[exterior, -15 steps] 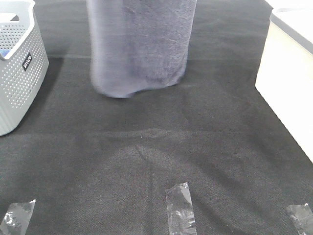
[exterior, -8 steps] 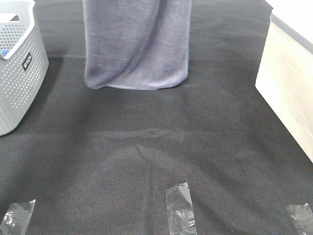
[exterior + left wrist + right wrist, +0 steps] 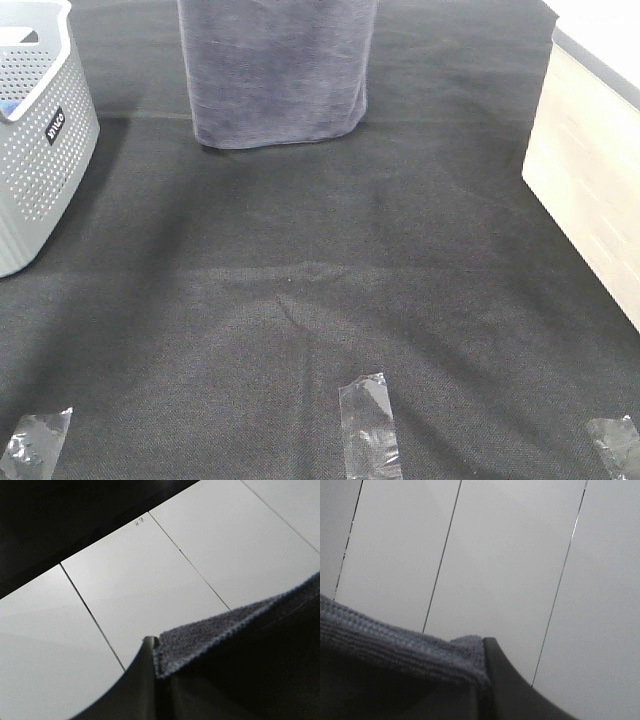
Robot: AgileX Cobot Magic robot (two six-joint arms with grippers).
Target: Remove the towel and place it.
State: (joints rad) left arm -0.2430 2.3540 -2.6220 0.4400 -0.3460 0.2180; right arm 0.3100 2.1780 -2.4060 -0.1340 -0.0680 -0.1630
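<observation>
- Hanging at the far edge of the black fabric tabletop (image 3: 300, 300): long greyish-lavender terry towel (image 3: 275, 75).
- Left pincer (image 3: 154, 647) clenched on its hem.
- Right pincer (image 3: 482, 652) grips it likewise.

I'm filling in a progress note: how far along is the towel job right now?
Done: the towel is lifted, hanging from above over the black table cover. In hand: the left gripper and the right gripper are each shut on a hemmed edge of it. Left: the placing; it is not yet laid down anywhere.
</observation>
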